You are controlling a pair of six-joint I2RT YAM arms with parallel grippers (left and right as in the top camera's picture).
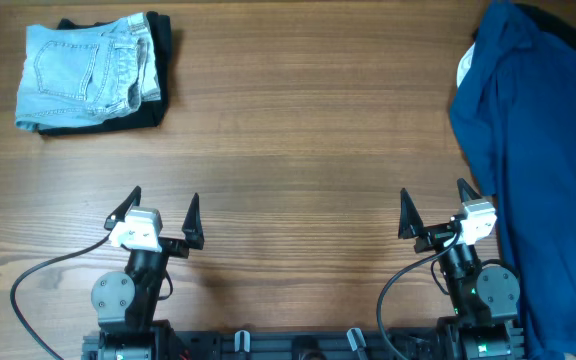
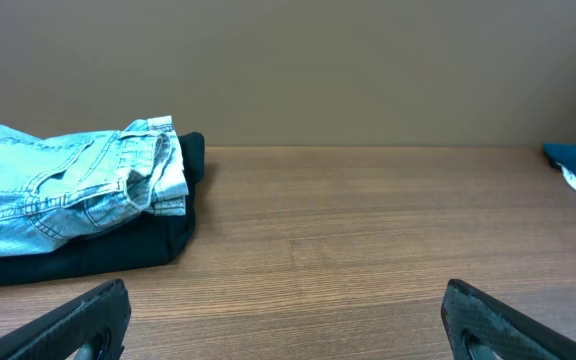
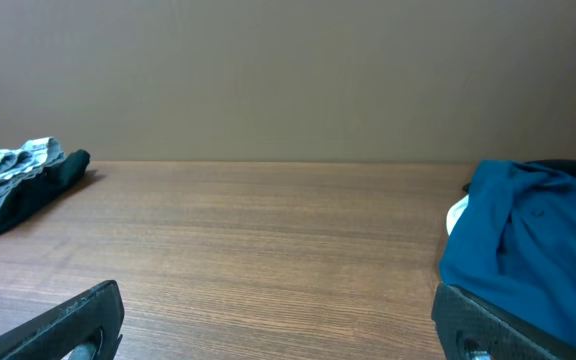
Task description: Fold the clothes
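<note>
Left gripper (image 1: pixel 164 200) is seen at 7 o'clock of the overhead view, released, jaws spread wide with nothing between them, tips aimed toward 12 o'clock. Right gripper (image 1: pixel 433 195) is seen at 5 o'clock, likewise released and empty, tips also toward 12. Bare table (image 1: pixel 298 130) is shown between and ahead of both. The blue garment (image 1: pixel 548 180) is heaped unfolded along the 3 o'clock side, spread from about 1 to 5 o'clock and cut off by the frame edge. The right gripper's outer finger is placed just beside its edge; contact cannot be told. A sliver of the white garment (image 1: pixel 465 66) is shown at 2 o'clock, tucked under the blue garment's inner edge; any marks on it cannot be made out. The shorts (image 1: pixel 83 70) are found folded at 10 o'clock, well apart from both grippers, laid on a folded black cloth (image 1: pixel 160 100) that sticks out at the pile's 3 and 6 o'clock sides. In the left wrist view the pile is seen at 9 o'clock. In the right wrist view the blue garment is seen at 3 to 4 o'clock. A cable (image 1: pixel 48 268) is looped from the left arm toward 8 o'clock.
</note>
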